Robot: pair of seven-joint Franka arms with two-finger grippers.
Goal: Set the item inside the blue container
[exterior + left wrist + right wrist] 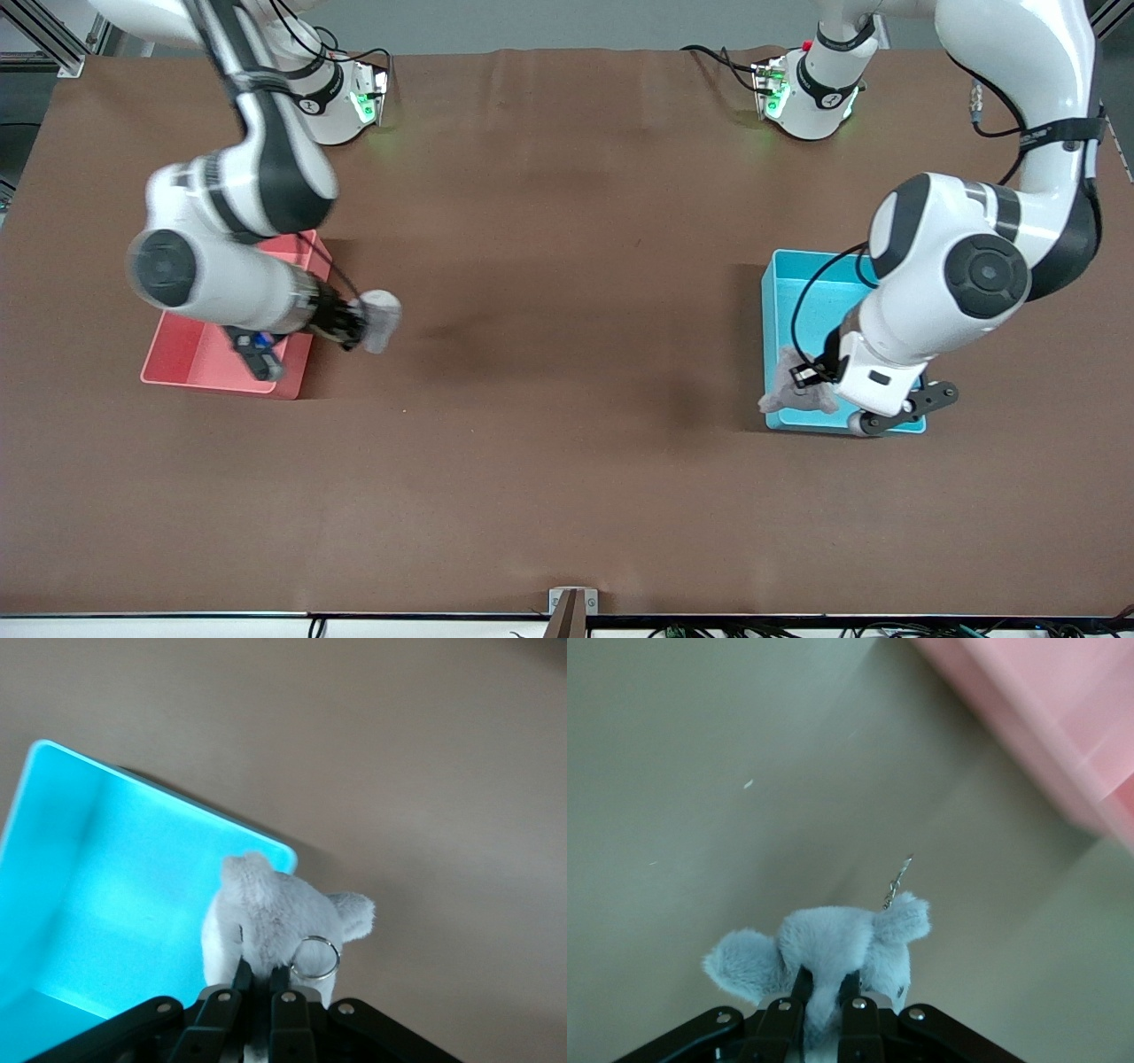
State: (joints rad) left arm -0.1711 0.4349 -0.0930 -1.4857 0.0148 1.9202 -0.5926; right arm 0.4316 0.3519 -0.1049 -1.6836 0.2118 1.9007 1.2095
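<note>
The blue container (780, 292) lay toward the left arm's end, long axis running toward the front camera. Left gripper (259, 992), over its corner, clamped a grey plush (270, 921). Right gripper (824, 1001) clamped another plush (824, 948) beside the pink bin (190, 359).

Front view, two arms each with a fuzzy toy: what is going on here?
Both arms carry a grey plush toy. The left pincer is shut on one plush toy, held over the corner of the blue container nearest the front camera, so it is not yet dropped in. The right pincer is shut on the other plush toy, up over the brown table just beside the pink bin.
</note>
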